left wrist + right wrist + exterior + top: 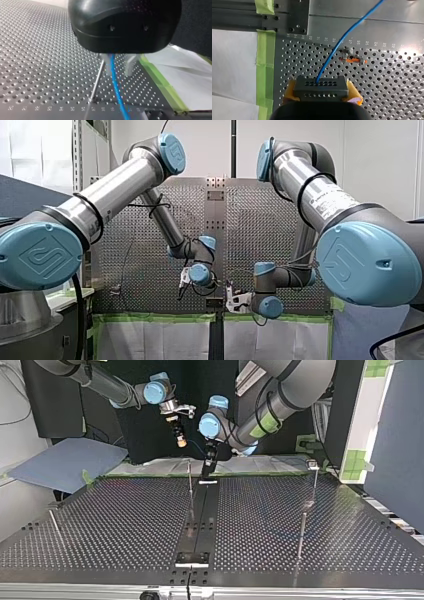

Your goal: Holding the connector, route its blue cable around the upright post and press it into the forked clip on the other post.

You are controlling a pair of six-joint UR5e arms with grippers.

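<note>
- At the top view's left, the robot's right gripper (181, 441) hangs over the perforated table (125, 525), its yellow pads (354, 93) clamped on the black connector (321, 87).
- The blue cable (116, 83) leaves the connector and passes between the left gripper's (119, 72) metal fingers (108, 66), which stand apart without pinching it.
- A thin upright post (96, 82) stands just beside those fingers.
- In the right wrist view, the orange forked clip (352, 60) sits near the cable.

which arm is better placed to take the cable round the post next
Probably right: my right end effector clamps the connector the cable leaves. My left end effector only straddles the cable beside the post.
</note>
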